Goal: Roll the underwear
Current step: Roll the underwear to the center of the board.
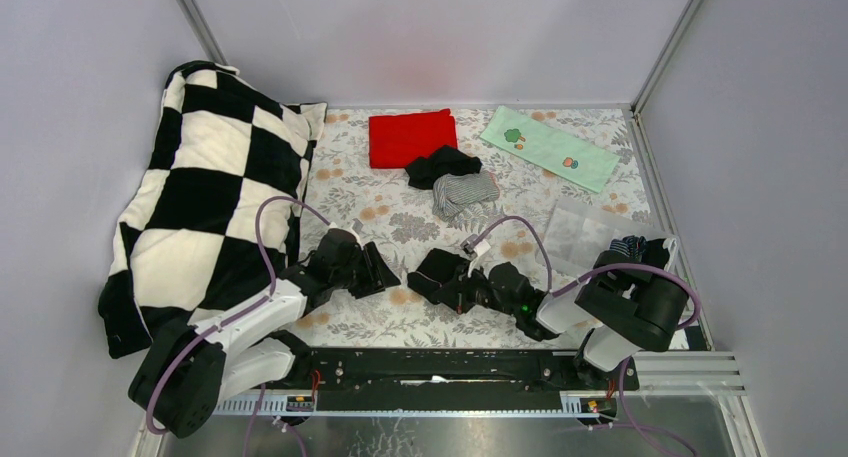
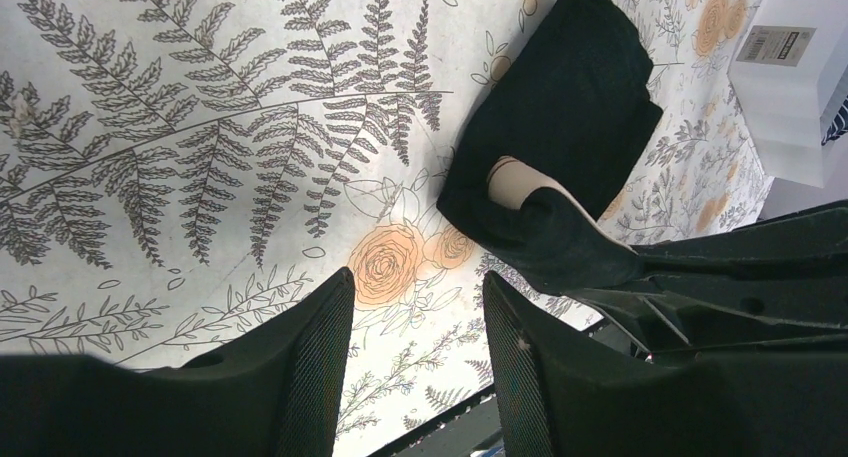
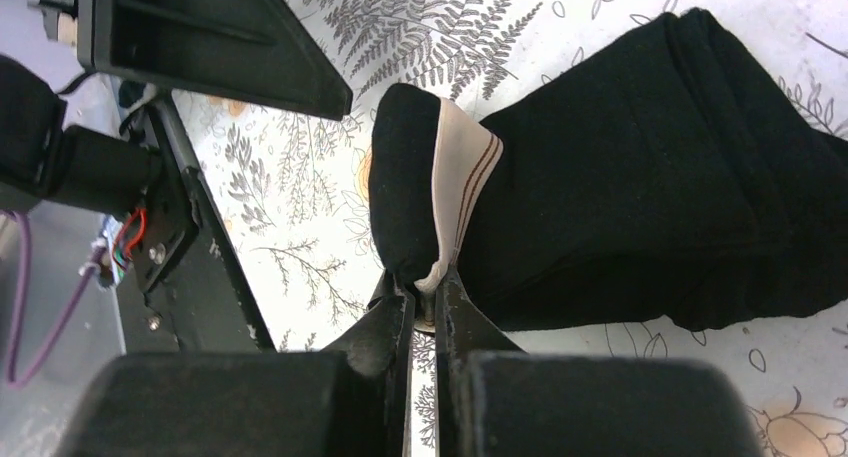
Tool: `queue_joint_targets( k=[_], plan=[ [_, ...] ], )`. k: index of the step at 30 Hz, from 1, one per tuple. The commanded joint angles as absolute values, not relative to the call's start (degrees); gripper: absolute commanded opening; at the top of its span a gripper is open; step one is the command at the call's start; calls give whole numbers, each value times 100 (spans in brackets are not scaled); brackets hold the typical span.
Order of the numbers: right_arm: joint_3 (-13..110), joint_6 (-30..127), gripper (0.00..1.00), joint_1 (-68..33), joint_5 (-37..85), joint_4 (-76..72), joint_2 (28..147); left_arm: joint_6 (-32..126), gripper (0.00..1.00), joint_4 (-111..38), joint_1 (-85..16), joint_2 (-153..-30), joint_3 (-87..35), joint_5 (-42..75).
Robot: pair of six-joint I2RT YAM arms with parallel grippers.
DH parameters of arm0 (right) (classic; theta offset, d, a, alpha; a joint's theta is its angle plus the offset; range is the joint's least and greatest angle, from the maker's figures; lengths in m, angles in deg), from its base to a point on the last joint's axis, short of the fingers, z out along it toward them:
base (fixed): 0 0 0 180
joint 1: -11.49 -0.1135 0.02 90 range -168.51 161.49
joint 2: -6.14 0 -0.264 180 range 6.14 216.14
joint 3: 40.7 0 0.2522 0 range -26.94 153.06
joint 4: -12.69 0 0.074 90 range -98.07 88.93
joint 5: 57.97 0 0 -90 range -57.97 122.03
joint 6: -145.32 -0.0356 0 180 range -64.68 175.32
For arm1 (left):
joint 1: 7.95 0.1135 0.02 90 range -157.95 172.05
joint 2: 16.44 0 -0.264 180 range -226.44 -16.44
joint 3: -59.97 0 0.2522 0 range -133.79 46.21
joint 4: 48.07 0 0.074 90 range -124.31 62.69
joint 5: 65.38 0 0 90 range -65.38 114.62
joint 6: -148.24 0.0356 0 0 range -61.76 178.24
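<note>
The black briefs (image 3: 640,167) lie folded into a thick bundle toward 6 o'clock on the floral worktop (image 3: 300,212), with a pale striped waistband (image 3: 458,177) showing. The right gripper (image 3: 422,295) is pinched tight on that waistband. The left gripper (image 2: 415,287), at their 9 o'clock, stands half open and empty.

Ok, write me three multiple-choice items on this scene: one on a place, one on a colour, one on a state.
1. The checked pillow lies: A at the left of the table; B at its right; C between the arms.
2. The underwear in the right pincer is: A red; B black; C green.
3. The left pincer is: A shut on cloth; B shut, empty; C open, empty.
Key: 1 A, it fills the left side; 2 B, black cloth is clamped in the jaws; 3 C, its jaws stand apart over bare table.
</note>
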State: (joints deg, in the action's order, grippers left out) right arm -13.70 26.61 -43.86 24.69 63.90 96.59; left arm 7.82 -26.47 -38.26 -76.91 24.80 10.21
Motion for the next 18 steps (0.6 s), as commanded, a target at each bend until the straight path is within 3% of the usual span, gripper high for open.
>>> queue_joint_targets(
  k=[1,18],
  plan=[
    [-1410,1815,0,-4335,2995,6266,9593,911,55,-2820,-3775,-7748,2357,966],
    [-1217,839,0,-4310,3982,4452,9249,1087,57,-3559,-3775,-8183,2166,494]
  ],
)
